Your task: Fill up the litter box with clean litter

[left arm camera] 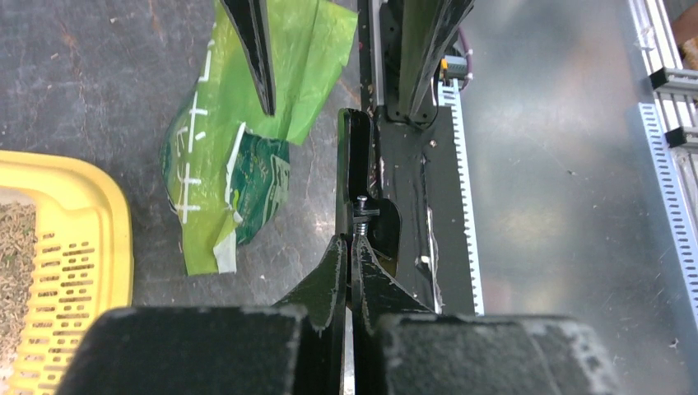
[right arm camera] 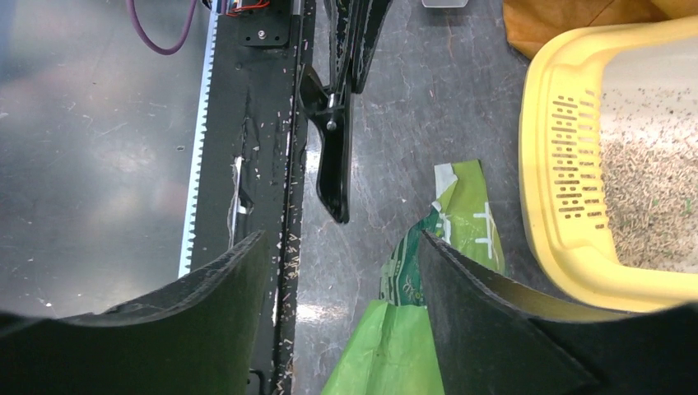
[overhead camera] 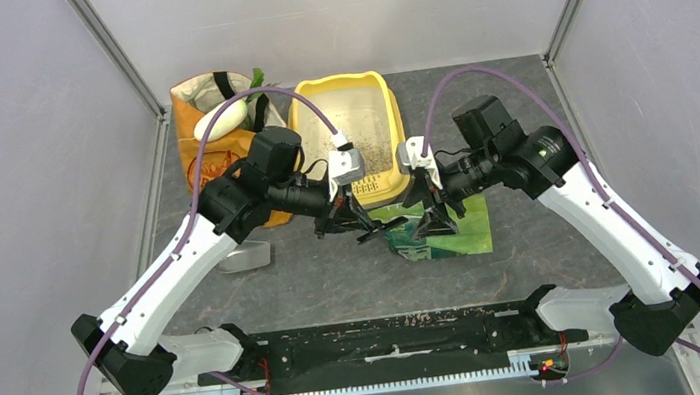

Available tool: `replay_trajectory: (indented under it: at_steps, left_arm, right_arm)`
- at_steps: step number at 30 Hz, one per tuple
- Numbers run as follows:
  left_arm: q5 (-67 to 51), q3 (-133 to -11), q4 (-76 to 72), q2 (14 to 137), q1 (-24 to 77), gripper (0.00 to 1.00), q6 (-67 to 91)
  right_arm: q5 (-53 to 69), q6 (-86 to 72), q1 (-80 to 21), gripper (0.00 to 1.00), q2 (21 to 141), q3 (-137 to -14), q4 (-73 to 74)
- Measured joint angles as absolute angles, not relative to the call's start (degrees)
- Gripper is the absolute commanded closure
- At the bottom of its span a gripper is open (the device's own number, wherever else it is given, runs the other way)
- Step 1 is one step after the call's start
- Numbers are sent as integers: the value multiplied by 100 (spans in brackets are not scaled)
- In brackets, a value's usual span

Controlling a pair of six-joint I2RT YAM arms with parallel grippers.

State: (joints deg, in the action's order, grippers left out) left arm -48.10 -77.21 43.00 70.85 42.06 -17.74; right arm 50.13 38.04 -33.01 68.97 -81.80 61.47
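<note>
The yellow litter box stands at the back middle, with grey-brown clean litter spread in its pale basin. The box and litter show in the left wrist view, and the box and litter in the right wrist view. A green foil bag lies flat on the table in front of the box. My left gripper is shut on a black tool, hovering left of the bag. My right gripper is open over the bag's left end, holding nothing.
An orange paper grocery bag with white and green items stands left of the box. A clear plastic scoop lies on the table at the left. A black rail runs along the near edge. Grey walls enclose the table.
</note>
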Motion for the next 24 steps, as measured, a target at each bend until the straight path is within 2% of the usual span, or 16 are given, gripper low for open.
replay_trajectory:
  at_steps: [4, 12, 14, 15, 17, 18, 19, 24]
  left_arm:
    - [-4845, -7725, 4025, 7087, 4281, 98, -1566]
    - [-4810, -7725, 3795, 7153, 4344, 98, -1264]
    - [-4777, -7725, 3728, 7155, 4342, 98, -1201]
    - [-4762, -7725, 3719, 7155, 4338, 95, -1168]
    - [-4748, -7725, 3708, 7153, 4331, 67, -1129]
    - [-4735, -7723, 3706, 7150, 4316, 49, -1116]
    - [-4733, -7723, 3693, 7142, 4298, 38, -1111]
    - [-4674, -7524, 3592, 6742, 3942, 19, -1050]
  right_arm:
    - [4901, 3673, -3481, 44, 6899, -8130, 5955]
    - [4768, 3452, -3618, 79, 6899, -8095, 5669]
    - [4770, 3450, -3629, 85, 6899, -8093, 5669]
    - [4770, 3452, -3640, 87, 6895, -8093, 5675]
    - [4766, 3470, -3640, 90, 6893, -8090, 5686]
    - [4764, 3474, -3642, 90, 6893, -8090, 5695]
    - [4748, 3474, -3645, 90, 6893, -8090, 5706]
    - [4641, 3472, -3653, 91, 6871, -8071, 5776]
